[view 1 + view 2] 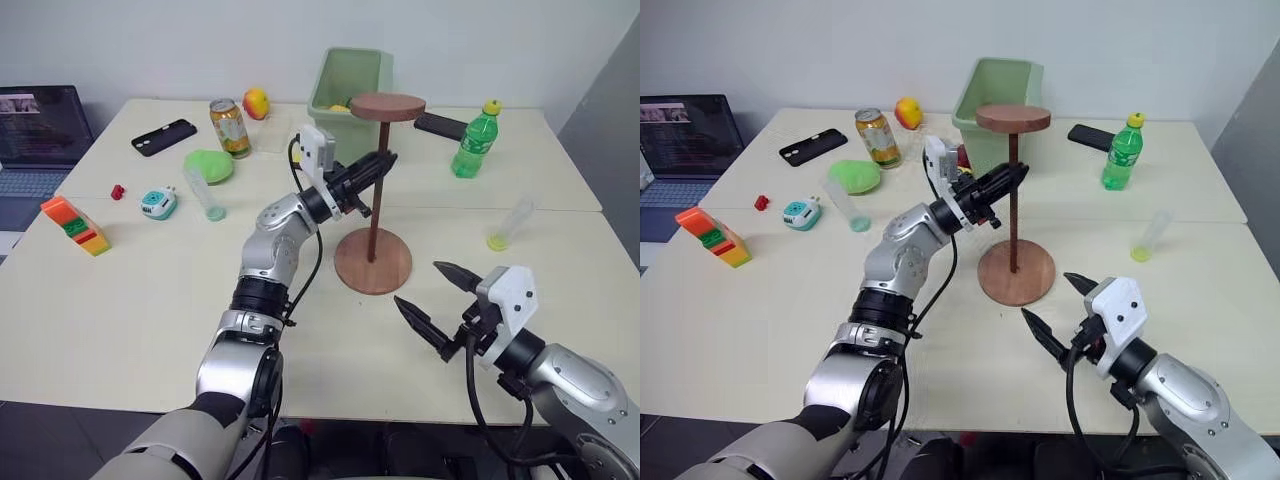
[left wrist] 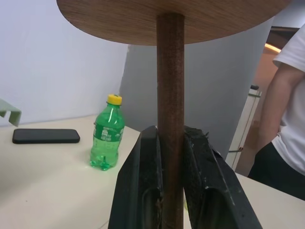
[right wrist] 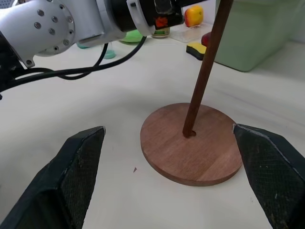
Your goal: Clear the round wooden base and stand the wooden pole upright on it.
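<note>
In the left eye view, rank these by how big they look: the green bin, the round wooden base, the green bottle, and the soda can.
1. green bin
2. round wooden base, close to the bin, and nearer the camera
3. green bottle
4. soda can, near the bottle in size, so unsure

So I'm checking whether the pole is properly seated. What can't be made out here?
- How deep the pole sits in the base: right wrist view shows it at the hole, its tip hidden.
- Pole's lower part in the left wrist view: cut off by the edge, behind the left gripper.
- Bin contents: partly hidden by its wall.
</note>
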